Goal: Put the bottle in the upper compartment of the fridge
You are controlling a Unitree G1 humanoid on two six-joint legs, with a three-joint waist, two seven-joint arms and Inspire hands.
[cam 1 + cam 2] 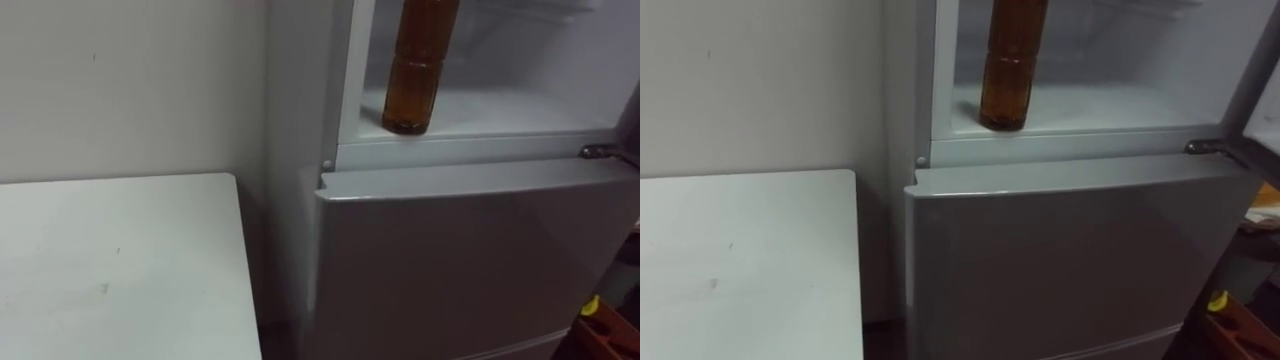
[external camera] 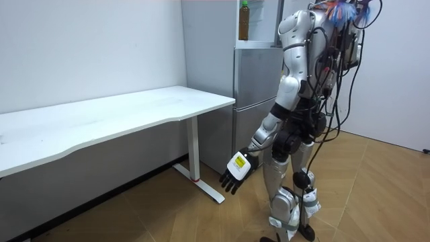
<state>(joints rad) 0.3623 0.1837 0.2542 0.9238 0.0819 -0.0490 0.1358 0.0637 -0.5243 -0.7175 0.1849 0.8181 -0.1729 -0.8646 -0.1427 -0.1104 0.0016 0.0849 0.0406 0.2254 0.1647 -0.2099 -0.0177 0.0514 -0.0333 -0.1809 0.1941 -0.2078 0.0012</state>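
A bottle (image 1: 415, 70) of amber-brown liquid stands upright on the white floor of the fridge's open upper compartment (image 1: 510, 105), near its front left corner. Its cap is cut off by the top edge of the eye views. In the room view the bottle (image 2: 244, 20) shows with a green cap at the top of the grey fridge (image 2: 254, 81). I stand close in front of the fridge. My left hand (image 2: 236, 173) hangs low beside my leg, fingers relaxed and holding nothing, far below the bottle.
The lower fridge door (image 1: 470, 260) is closed. A white table (image 1: 120, 270) stands to my left against the wall, with a narrow gap between it and the fridge. A metal hinge (image 1: 598, 152) sticks out at the compartment's right. Orange items (image 1: 603, 320) lie low at the right.
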